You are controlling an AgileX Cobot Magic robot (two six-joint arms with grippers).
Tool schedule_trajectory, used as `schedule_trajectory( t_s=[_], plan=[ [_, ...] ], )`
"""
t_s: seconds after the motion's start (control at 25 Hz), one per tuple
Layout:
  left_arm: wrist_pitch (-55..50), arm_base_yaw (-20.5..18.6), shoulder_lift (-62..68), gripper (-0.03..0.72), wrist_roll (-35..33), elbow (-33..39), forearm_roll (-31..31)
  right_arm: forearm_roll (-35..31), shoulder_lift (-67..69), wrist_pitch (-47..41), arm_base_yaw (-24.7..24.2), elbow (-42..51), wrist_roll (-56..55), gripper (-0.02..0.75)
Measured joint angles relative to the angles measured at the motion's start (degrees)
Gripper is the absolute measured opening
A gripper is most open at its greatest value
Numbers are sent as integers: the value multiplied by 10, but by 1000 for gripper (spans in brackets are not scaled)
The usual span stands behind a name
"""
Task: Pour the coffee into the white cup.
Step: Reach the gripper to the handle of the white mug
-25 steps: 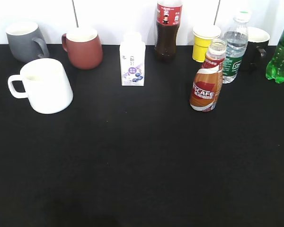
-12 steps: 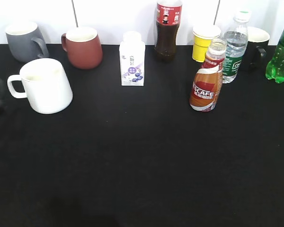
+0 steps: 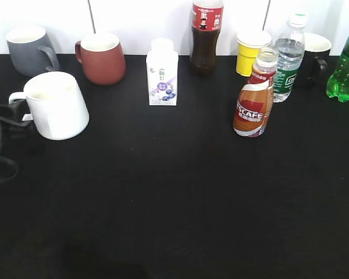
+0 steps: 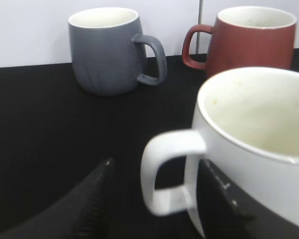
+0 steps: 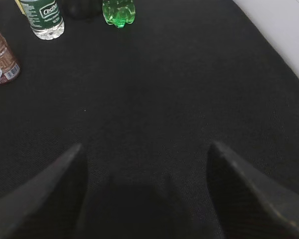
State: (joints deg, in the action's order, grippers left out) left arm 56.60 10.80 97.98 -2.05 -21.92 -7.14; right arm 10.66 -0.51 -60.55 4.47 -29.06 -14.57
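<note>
Two grippers are at work: the left gripper (image 4: pixel 157 199) sits at the table's left edge with its dark fingers (image 4: pixel 94 199) spread to either side of the loop handle of the white cup (image 3: pixel 57 104), not pressing it, while the right gripper (image 5: pixel 147 191) hangs with jaws wide apart over bare black table (image 3: pixel 180 192). Well to the right stands the coffee (image 3: pixel 254 102), upright, just in front of a clear water bottle (image 3: pixel 289 58). Behind the cup are a grey mug (image 3: pixel 30 50) and a red-brown mug (image 3: pixel 102 58)
</note>
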Motion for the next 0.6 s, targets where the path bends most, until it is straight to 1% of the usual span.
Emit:
schedule_trajectory(
  t_s=[0.08, 0.24, 0.44, 0.52, 0.56, 0.6],
  plan=[
    [-1, 0, 15, 395, 0, -15, -6, 0, 0, 0, 0, 0, 0, 565],
    [0, -14, 39, 386, 0, -33, -4, 0, 0, 0, 0, 0, 0, 565],
    [15, -16, 89, 385, 0, -67, -3, 0, 0, 0, 0, 0, 0, 565],
    [31, -29, 119, 379, 0, -92, 11, 0, 0, 0, 0, 0, 0, 565],
    [39, -38, 132, 347, 0, -108, 23, 0, 0, 0, 0, 0, 0, 565],
    [45, -43, 144, 270, 0, -124, 28, 0, 0, 0, 0, 0, 0, 565]
  ],
)
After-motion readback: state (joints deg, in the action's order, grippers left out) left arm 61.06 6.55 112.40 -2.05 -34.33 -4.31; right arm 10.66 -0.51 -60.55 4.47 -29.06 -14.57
